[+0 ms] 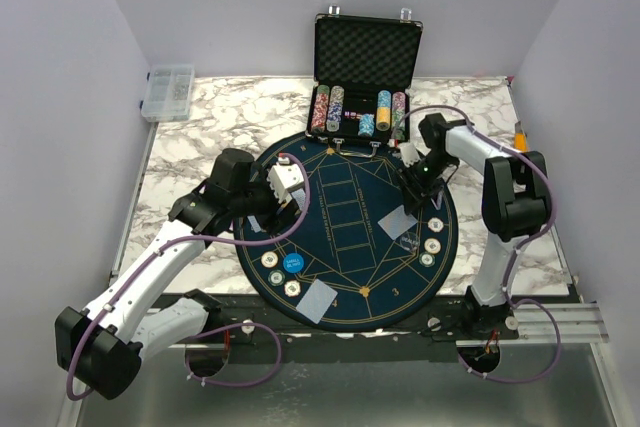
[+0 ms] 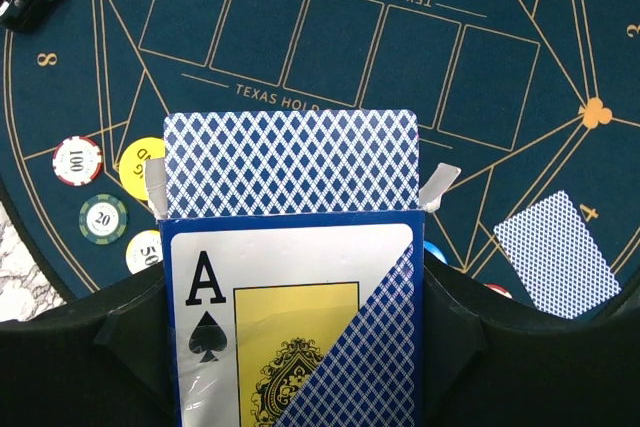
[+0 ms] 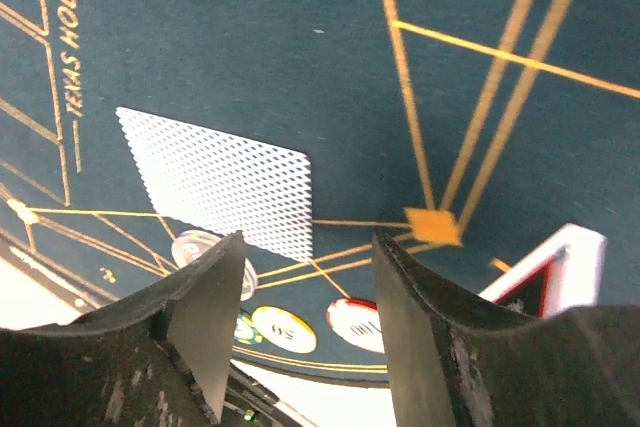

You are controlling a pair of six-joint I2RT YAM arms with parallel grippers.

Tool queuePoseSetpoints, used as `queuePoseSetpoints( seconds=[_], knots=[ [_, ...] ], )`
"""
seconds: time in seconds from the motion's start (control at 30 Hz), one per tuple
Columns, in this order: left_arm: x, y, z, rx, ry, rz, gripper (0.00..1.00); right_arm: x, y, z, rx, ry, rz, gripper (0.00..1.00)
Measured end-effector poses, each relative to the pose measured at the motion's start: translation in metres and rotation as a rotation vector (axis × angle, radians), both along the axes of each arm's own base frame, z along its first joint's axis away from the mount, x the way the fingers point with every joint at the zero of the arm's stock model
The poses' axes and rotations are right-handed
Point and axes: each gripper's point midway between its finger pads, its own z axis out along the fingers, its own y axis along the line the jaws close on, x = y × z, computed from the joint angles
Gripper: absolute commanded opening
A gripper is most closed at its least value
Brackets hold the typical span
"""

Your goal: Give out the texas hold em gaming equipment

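My left gripper [image 1: 283, 187] [image 2: 295, 277] is shut on a blue card box [image 2: 290, 327] with an ace of spades on its front; a deck of blue-backed cards [image 2: 290, 162] sticks out of its open top. It hovers over the left of the round blue mat [image 1: 345, 197]. One face-down card [image 1: 397, 222] [image 3: 220, 179] lies under my right gripper [image 1: 412, 190] [image 3: 308, 247], which is open and holds nothing. Another card [image 1: 318, 300] [image 2: 557, 254] lies near the front edge. Chips [image 1: 432, 245] [image 3: 283, 327] and a clear disc [image 3: 195, 247] sit beside the right card. More chips [image 2: 103, 217] and a blue disc [image 1: 292, 265] lie on the left.
An open black case [image 1: 367, 47] with several chip stacks [image 1: 360, 112] stands at the back edge of the mat. A clear plastic compartment box [image 1: 168, 92] sits at the far left corner of the marble table [image 1: 200, 137]. A white and red object [image 3: 550, 267] shows beside my right finger.
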Motion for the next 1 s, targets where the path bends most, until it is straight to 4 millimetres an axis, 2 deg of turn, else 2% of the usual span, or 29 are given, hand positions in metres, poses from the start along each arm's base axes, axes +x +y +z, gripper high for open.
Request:
queuePoseSetpoints(
  seconds=[0.13, 0.23, 0.33, 0.43, 0.5, 0.6, 0.77, 0.87, 1.0],
  knots=[
    [0.000, 0.000, 0.000, 0.003, -0.005, -0.004, 0.00, 0.017, -0.008, 0.012, -0.033, -0.087, -0.004, 0.65],
    [0.000, 0.000, 0.000, 0.004, -0.008, -0.006, 0.00, 0.035, 0.002, 0.036, 0.022, -0.148, -0.008, 0.70],
    [0.001, 0.000, 0.000, 0.006, -0.015, -0.011, 0.00, 0.053, 0.029, 0.072, 0.153, -0.203, -0.009, 0.75],
    [0.001, 0.000, 0.000, 0.008, -0.023, -0.020, 0.00, 0.058, 0.068, 0.107, 0.297, -0.227, 0.010, 0.77],
    [0.000, 0.000, -0.003, 0.010, -0.022, -0.026, 0.00, 0.049, 0.099, 0.125, 0.387, -0.207, 0.039, 0.81],
    [0.000, 0.000, -0.004, 0.013, -0.024, -0.033, 0.00, 0.025, 0.144, 0.140, 0.489, -0.143, 0.090, 0.84],
    [0.000, -0.001, -0.005, 0.014, -0.022, -0.040, 0.00, -0.019, 0.199, 0.160, 0.615, -0.030, 0.180, 0.92],
    [0.000, -0.002, -0.006, 0.016, -0.018, -0.044, 0.00, -0.035, 0.217, 0.171, 0.681, 0.034, 0.208, 0.95],
    [-0.002, -0.004, -0.006, 0.015, -0.019, -0.051, 0.00, -0.037, 0.226, 0.181, 0.736, 0.068, 0.214, 0.95]
  ],
)
